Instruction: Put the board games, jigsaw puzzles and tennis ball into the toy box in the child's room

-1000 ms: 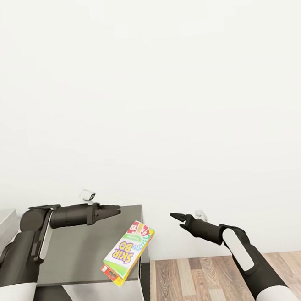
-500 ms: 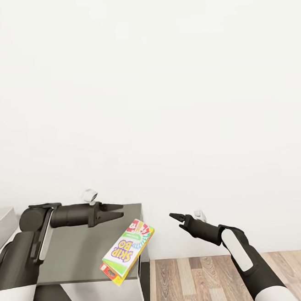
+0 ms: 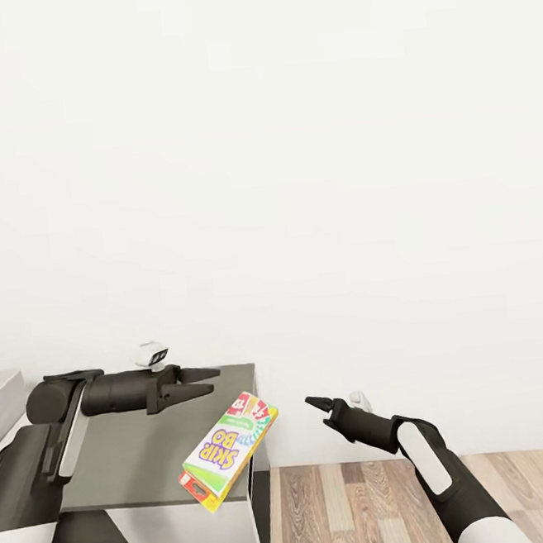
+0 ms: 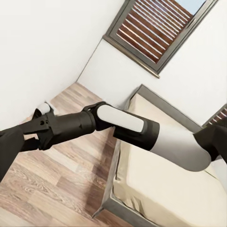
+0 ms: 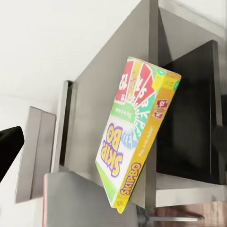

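I see the SKIP-BO box (image 3: pixel 230 451) tilted over the counter (image 3: pixel 132 459) corner, touching neither tool. My left tool (image 3: pixel 205 379) hovers above the counter, its 2 fingers spread; my right tool (image 3: pixel 318 405) hangs over the wood floor (image 3: pixel 360 504), whether spread I cannot tell.

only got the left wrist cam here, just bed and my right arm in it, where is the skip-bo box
Observer: The SKIP-BO box lies tilted at the right corner of the grey table top, partly overhanging the edge.
Operator: is left holding it
Observer: No. The left gripper is open above the grey table top, apart from the box.
Operator: and the right one, close to it?
Observer: The right gripper hangs out past the table's edge, pointing toward the box without touching it.
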You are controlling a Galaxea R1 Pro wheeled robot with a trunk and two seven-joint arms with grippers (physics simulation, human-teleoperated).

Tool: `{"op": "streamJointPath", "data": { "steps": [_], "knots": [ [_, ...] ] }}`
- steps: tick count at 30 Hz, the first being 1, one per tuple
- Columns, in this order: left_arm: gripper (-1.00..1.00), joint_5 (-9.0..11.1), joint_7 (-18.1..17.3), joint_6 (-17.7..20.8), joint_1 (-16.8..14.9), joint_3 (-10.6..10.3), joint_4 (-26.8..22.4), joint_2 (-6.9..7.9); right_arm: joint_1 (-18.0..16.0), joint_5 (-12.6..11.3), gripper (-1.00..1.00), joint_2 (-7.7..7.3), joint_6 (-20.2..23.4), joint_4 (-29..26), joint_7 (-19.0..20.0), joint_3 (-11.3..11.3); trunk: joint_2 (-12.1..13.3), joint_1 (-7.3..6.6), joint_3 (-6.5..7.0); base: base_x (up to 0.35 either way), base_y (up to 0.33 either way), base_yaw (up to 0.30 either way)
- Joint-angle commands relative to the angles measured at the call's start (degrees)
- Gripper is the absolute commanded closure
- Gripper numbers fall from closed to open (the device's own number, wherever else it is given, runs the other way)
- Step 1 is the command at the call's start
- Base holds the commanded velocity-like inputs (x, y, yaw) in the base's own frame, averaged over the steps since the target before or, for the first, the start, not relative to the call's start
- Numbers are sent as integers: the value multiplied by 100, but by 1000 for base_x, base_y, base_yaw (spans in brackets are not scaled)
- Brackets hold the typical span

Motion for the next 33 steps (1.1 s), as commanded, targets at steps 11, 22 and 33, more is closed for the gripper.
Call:
{"op": "streamJointPath", "data": {
  "steps": [11,22,33],
  "knots": [
    [-100,30,-22,61,2,-3,-1,49,-20,-7,-100,76,34,66,10,-6,-447,243,-205,0,0,0],
    [-100,32,-22,61,4,-6,-1,53,-20,11,-100,224,84,63,54,-2,-889,484,-402,0,0,0],
    [-100,33,-22,61,8,-9,-1,38,-96,-32,-100,142,151,54,157,-60,-1049,572,-474,0,0,0]
  ]
}}
